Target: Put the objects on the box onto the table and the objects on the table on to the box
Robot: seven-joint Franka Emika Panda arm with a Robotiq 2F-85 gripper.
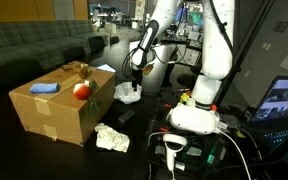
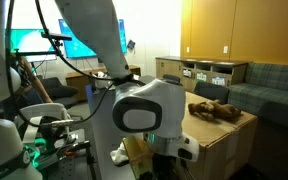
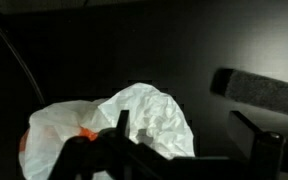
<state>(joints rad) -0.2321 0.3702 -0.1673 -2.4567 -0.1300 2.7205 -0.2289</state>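
Observation:
The brown cardboard box [image 1: 54,112] stands on the dark table [image 1: 159,105]. On its top lie a blue item [image 1: 44,88], a red round item [image 1: 81,90] and a brown item [image 1: 76,68]; the brown item [image 2: 212,110] also shows on the box [image 2: 224,145] from behind the arm. A white crumpled bag [image 1: 127,93] lies on the table beside the box. My gripper [image 1: 134,76] hangs just above it. In the wrist view the gripper [image 3: 184,130] is open, and the white bag [image 3: 144,115], with some orange at its edge, lies by one finger [image 3: 121,125].
A second white crumpled piece [image 1: 111,138] lies on the table in front of the box, and a small dark object [image 1: 124,116] sits between the two. A dark oblong object [image 3: 259,90] lies beyond the other finger. The robot base [image 1: 196,115] and cables are nearby.

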